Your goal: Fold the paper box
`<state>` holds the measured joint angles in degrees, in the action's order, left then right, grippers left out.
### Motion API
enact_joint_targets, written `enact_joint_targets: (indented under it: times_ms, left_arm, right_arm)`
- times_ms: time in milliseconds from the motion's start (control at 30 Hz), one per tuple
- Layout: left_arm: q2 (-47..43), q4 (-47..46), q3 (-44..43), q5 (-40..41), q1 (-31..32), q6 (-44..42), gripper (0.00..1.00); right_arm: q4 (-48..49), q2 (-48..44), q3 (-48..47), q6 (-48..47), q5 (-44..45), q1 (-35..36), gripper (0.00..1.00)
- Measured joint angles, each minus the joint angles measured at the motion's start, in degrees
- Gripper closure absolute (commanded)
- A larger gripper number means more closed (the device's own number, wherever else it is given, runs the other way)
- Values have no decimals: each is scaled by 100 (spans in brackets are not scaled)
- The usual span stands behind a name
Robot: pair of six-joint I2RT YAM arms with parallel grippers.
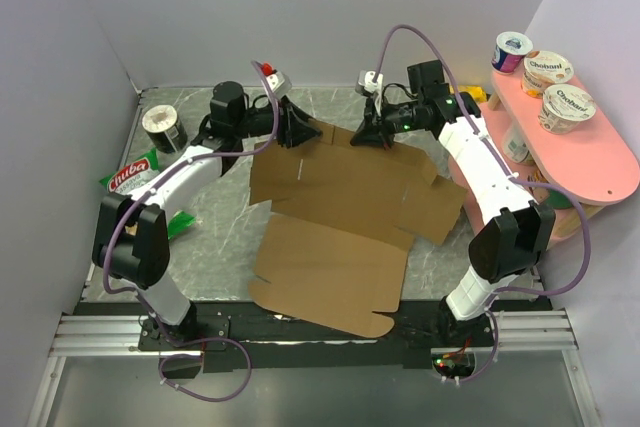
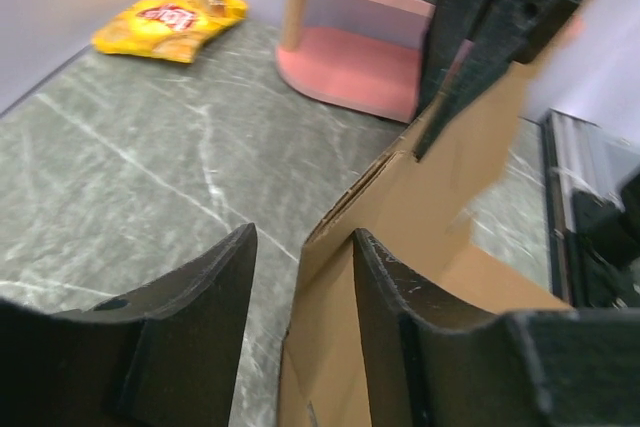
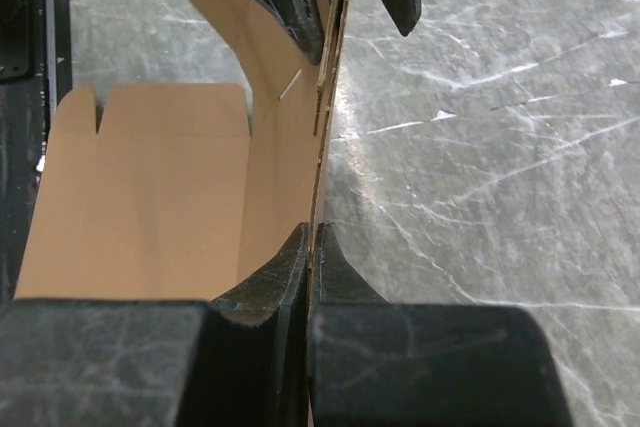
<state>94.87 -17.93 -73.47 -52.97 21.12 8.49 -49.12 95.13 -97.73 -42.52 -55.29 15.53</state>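
While the right tool (image 1: 364, 135) clamps the paper box's (image 1: 330, 247) raised upper edge, the left tool (image 1: 305, 135), jaws apart, straddles it leftward.

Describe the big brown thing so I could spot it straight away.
Look at the middle of the grey marbled table. The paper box lies there as an unfolded brown cardboard sheet with flaps. It is the largest item, plain and unprinted.

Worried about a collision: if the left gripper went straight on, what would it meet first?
The box flap, standing between its jaws; farther along, likely the right gripper pinching that flap, though depth is unclear.
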Motion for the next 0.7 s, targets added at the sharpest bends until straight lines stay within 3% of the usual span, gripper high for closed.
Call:
enact_joint_targets:
  times_ms: [233, 267, 333, 367, 433, 700]
  left_arm:
    - [-22, -96, 94, 885, 221, 37, 53]
    - [-24, -98, 98, 984, 245, 39, 42]
    - [-33, -90, 105, 1165, 282, 22, 29]
    - [-44, -76, 109, 1305, 284, 44, 12]
    - [-72, -74, 131, 1467, 243, 98, 1]
    - [-1163, -192, 807, 1578, -564, 435, 4]
  right_arm:
    - [22, 0, 0, 0, 197, -66, 100]
    - [24, 0, 0, 2, 201, -70, 100]
    - [39, 0, 2, 9, 247, -79, 100]
    - [52, 0, 2, 52, 262, -79, 100]
    - [111, 0, 2, 111, 264, -79, 100]
    - [173, -11, 13, 240, -151, -328, 100]
